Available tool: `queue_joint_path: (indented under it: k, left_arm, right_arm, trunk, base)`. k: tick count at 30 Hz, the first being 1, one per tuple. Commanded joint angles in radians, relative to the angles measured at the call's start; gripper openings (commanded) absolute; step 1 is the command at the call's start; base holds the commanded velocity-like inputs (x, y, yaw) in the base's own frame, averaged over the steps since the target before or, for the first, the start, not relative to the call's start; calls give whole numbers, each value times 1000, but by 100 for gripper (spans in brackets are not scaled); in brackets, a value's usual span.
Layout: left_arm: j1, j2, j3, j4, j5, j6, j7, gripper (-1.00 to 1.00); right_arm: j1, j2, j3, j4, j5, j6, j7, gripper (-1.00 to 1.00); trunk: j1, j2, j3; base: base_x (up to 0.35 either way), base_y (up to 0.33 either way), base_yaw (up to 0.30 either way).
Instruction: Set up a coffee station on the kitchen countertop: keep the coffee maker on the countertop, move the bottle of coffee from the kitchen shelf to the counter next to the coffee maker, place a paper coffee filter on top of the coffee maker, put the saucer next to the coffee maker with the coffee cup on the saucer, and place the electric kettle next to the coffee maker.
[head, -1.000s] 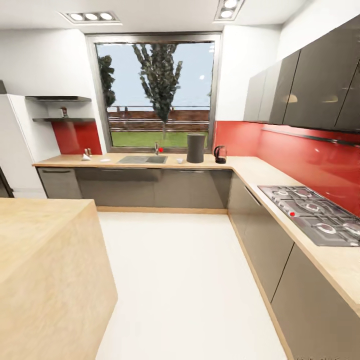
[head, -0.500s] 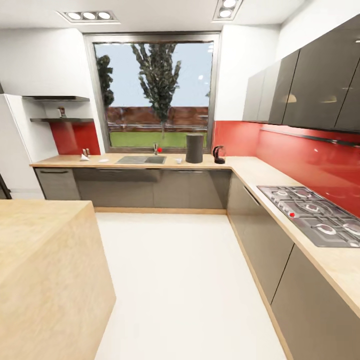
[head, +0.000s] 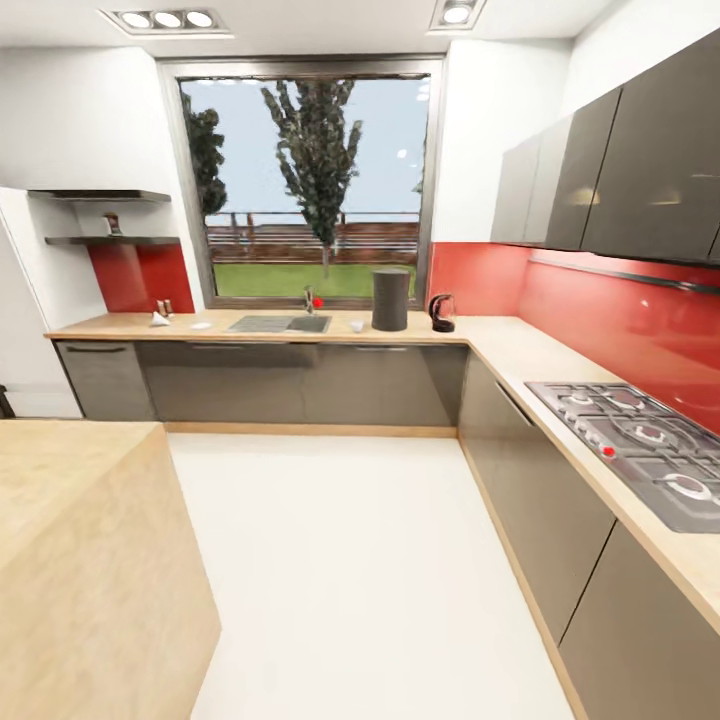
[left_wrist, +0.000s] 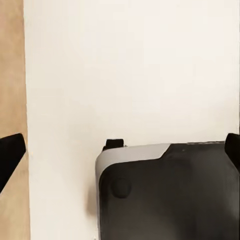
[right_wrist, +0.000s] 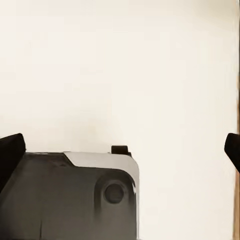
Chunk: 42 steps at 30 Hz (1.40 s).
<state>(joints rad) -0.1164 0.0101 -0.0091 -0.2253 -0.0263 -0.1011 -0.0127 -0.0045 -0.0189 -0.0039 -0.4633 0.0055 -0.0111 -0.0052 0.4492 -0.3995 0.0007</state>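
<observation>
Facing the far kitchen surface (head: 500, 345) across the white floor (head: 350, 560).
Coffee maker (head: 390, 299) stands beside the kettle (head: 441, 312); cup (head: 357, 325) nearby; both jaws spread wide, empty.

Your view has shifted since a second ago, so the camera has moved and the kitchen things have not. The wooden island (head: 90, 540) now takes up less of the near left, and more white floor (head: 350, 560) shows beside it. The stove (head: 640, 445) has slid toward the right edge and sits a little lower. The coffee maker (head: 390, 299), kettle (head: 441, 312) and sink (head: 280, 324) keep their places on the countertop (head: 500, 345).
</observation>
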Motion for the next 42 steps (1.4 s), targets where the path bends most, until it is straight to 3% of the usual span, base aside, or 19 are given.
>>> queue_joint_path:
  k: [1, 3, 4, 7, 13, 19, 42]
  left_arm:
    - [-14, 3, -1, -4, -3, -3, -2, 100]
    - [-66, 9, 1, -15, -3, -6, -2, 100]
    - [-119, 11, 3, -20, 0, -10, -1, 100]
    - [-163, 14, 8, -22, 4, -15, -1, 100]
    - [-161, 34, 11, -9, 6, -133, 2, 100]
    - [-161, 39, 11, -7, 8, -170, 3, 100]
    - [-163, 40, 32, -6, 7, -180, 0, 100]
  right_arm:
    - [0, -1, -1, -24, 0, -4, -1, 100]
    - [0, -2, -2, -109, 0, -10, -1, 100]
    - [0, -3, -2, -181, -1, -14, -1, 100]
    - [0, -3, -2, -234, -1, -23, -1, 100]
    - [0, -4, -3, -125, 3, -190, -1, 100]
    - [0, -4, -4, -92, 1, -267, -1, 100]
    - [0, -3, -2, -83, 1, -274, -1, 100]
  trunk:
    - [1, 0, -1]
    - [1, 0, -1]
    - [1, 0, -1]
    - [1, 0, -1]
    - [1, 0, -1]
    - [1, 0, -1]
    - [1, 0, -1]
  base:
    - [337, 0, 0]
    - [337, 0, 0]
    - [338, 0, 0]
    - [338, 0, 0]
    - [338, 0, 0]
    - [338, 0, 0]
    - [337, 0, 0]
